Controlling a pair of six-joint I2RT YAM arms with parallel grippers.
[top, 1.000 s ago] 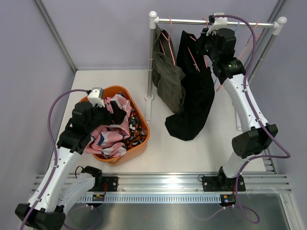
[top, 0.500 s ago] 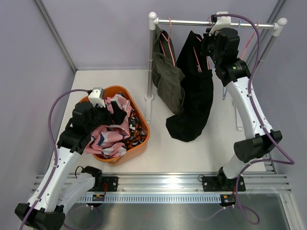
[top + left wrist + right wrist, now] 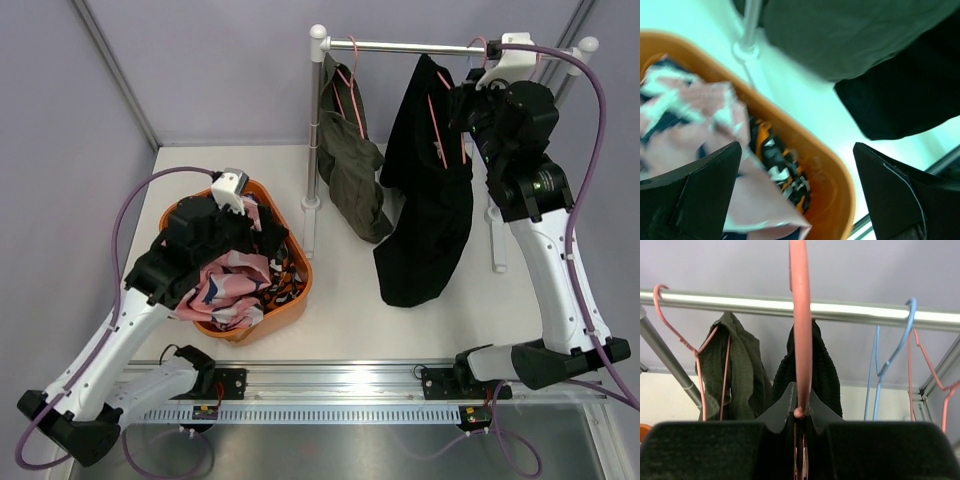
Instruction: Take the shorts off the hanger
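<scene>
Clamping right jaws on pink hanger (image 3: pixel 800 340) carrying black shorts (image 3: pixel 430 230).

The rail (image 3: pixel 400 45) is showing plain silver. Under its left end, the olive shorts (image 3: pixel 350 175) are showing a plain dull green. Under its middle, the black shorts (image 3: pixel 430 230) are showing plain black on a pink hanger (image 3: pixel 800 315). Right of that, a blue hanger (image 3: pixel 910 302) is showing light blue. Well left of the rail, the basket (image 3: pixel 290 310) is showing orange. Inside it, the pink shorts (image 3: pixel 225 290) are showing a dark and white pattern, and the camouflage shorts (image 3: pixel 775 160) are showing orange, black and grey.
</scene>
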